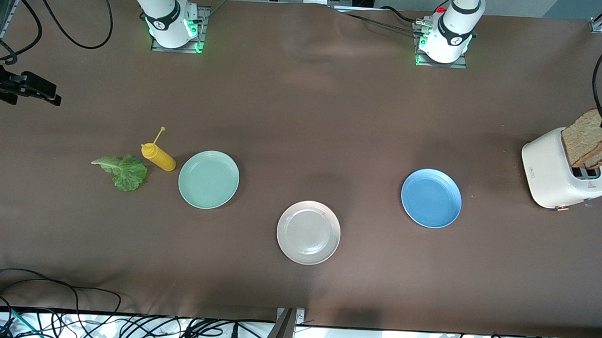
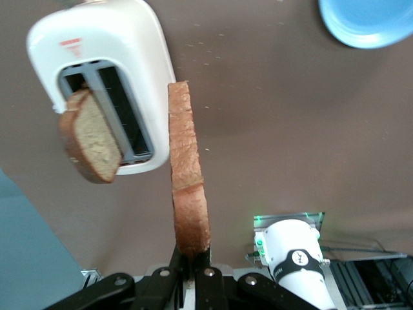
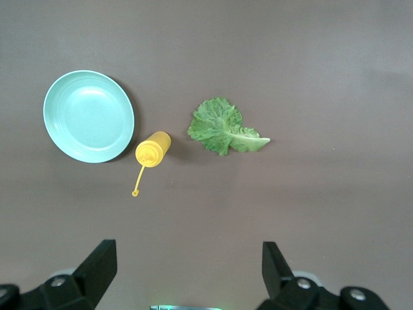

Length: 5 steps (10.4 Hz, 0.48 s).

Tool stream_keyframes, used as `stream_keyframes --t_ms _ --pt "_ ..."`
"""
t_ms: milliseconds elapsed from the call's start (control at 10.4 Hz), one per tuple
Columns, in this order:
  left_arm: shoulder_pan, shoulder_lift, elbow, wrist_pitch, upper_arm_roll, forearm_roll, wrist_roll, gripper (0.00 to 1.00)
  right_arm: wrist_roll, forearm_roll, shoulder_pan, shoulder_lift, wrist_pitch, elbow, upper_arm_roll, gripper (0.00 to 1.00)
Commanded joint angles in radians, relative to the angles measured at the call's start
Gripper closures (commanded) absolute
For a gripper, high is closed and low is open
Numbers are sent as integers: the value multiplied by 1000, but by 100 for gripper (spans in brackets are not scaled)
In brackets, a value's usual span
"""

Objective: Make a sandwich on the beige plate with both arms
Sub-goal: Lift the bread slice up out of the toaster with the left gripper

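Over the toaster [image 1: 561, 173] at the left arm's end of the desk, my left claw [image 2: 191, 266] pinches one bread slice [image 2: 187, 174], lifted clear. Next: carry it to the empty beige plate [image 1: 308, 232]. My right claw [image 3: 187, 271] waits spread above the lettuce [image 3: 222, 127].

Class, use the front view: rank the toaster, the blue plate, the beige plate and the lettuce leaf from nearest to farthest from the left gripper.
The left gripper holds a bread slice over the toaster.
1. Toaster, at the left arm's end of the table.
2. Blue plate, beside it toward the middle.
3. Beige plate, mid-table, nearest the camera.
4. Lettuce leaf, toward the right arm's end.
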Motion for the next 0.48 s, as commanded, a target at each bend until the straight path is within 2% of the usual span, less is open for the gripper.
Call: stream_keyframes --t_ms 0,287,383 --pt "-76 3 36 -30 7 -110 -108 100 -10 11 -4 4 -18 20 0 0" --pt "-176 13 39 -7 17 -382 -504 100 -10 11 -4 4 -18 20 0 0" --pt "-208 23 39 60 16 -445 -590 100 -10 11 -4 4 -17 20 0 0"
